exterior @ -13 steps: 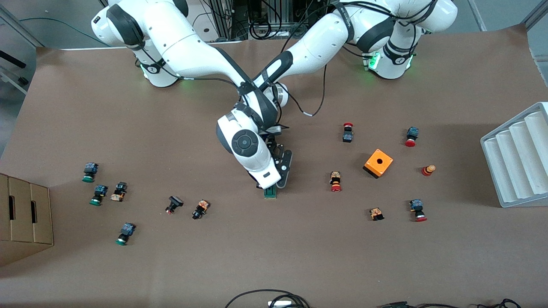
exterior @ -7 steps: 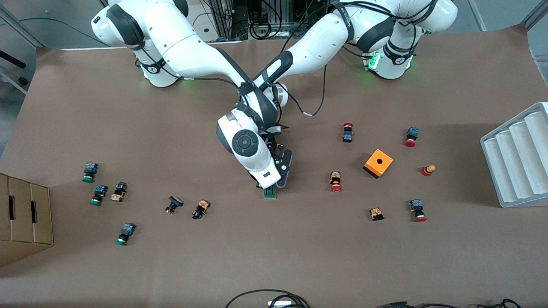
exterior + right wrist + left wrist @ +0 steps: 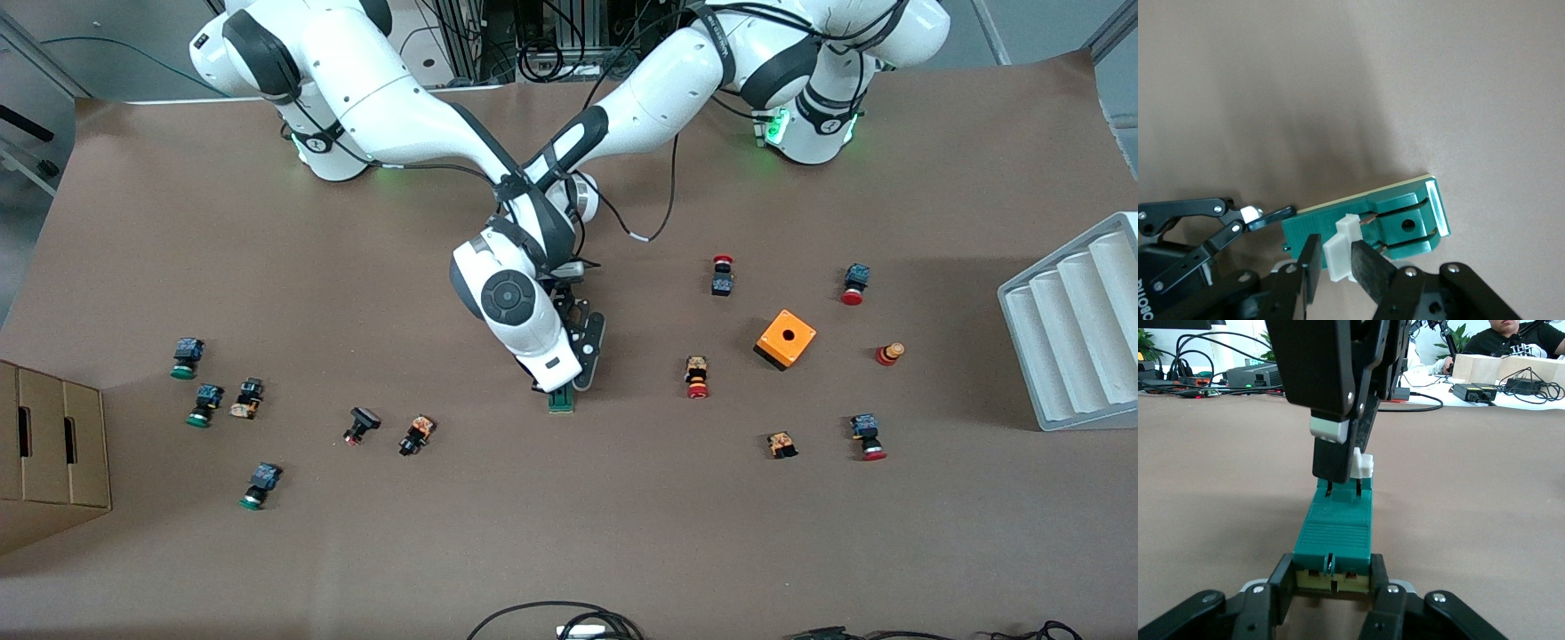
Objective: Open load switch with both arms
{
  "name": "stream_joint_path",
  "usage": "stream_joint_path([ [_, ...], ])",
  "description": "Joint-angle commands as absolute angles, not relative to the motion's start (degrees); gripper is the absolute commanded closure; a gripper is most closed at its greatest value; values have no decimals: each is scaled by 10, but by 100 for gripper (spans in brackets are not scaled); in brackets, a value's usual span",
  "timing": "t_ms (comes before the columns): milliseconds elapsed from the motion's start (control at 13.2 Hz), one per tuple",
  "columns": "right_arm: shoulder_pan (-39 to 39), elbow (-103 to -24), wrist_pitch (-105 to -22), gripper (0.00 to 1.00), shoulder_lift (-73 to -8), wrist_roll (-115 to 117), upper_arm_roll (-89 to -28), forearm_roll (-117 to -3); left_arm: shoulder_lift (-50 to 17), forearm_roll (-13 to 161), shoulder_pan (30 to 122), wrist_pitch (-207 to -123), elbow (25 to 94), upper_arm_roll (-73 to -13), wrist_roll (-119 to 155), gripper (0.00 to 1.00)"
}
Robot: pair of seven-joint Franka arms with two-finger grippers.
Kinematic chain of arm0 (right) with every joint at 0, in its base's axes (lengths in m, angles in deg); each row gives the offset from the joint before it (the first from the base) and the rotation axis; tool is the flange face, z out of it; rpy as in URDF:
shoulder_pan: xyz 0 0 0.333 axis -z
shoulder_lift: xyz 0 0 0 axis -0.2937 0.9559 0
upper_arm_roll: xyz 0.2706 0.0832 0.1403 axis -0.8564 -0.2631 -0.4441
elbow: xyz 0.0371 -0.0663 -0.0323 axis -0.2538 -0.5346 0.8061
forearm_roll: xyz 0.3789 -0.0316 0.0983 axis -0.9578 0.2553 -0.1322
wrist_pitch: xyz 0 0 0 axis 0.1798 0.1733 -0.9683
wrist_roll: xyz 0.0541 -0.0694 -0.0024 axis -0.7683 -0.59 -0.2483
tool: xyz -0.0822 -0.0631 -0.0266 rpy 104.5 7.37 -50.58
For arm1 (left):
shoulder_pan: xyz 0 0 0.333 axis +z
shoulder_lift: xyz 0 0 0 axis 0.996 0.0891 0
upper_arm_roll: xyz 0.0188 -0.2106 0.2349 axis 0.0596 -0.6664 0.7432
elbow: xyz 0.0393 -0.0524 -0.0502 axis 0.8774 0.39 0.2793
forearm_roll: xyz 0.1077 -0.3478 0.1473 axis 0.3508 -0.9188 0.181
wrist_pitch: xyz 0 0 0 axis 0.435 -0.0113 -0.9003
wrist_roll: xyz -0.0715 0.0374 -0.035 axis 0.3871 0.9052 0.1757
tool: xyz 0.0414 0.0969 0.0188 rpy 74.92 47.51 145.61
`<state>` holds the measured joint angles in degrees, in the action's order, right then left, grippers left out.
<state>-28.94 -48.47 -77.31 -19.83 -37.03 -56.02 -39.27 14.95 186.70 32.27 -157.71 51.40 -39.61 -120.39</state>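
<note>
While the left gripper (image 3: 1331, 603) fingers clamp the load switch (image 3: 1335, 532) end above the worktop (image 3: 622, 498), the right gripper (image 3: 1335, 267) fingers — about to pinch its white slider (image 3: 1340, 250) — should apparently pull straight, without twisting.

A robotics lab was indicated: two white jointed Franka arms (image 3: 418, 107) w/ black joint bands were mounted at a brown paper-covered table (image 3: 267, 551), w/ tangled black cables & electronics (image 3: 1238, 377) seen nearby.
</note>
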Motion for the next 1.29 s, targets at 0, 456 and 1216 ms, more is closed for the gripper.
stream_joint_path([
  [0,-293,-495,-781,71,-194,-366,-559,-397,165,1868,321,-1583,501,-391,-1214,94],
  [456,-292,-495,-773,71,-201,-366,-559,-398,165,1868,321,-1583,501,-391,-1213,94],
  [1216,-286,-493,-754,72,-216,-368,-559,-399,165,1868,321,-1583,501,-391,-1213,94],
])
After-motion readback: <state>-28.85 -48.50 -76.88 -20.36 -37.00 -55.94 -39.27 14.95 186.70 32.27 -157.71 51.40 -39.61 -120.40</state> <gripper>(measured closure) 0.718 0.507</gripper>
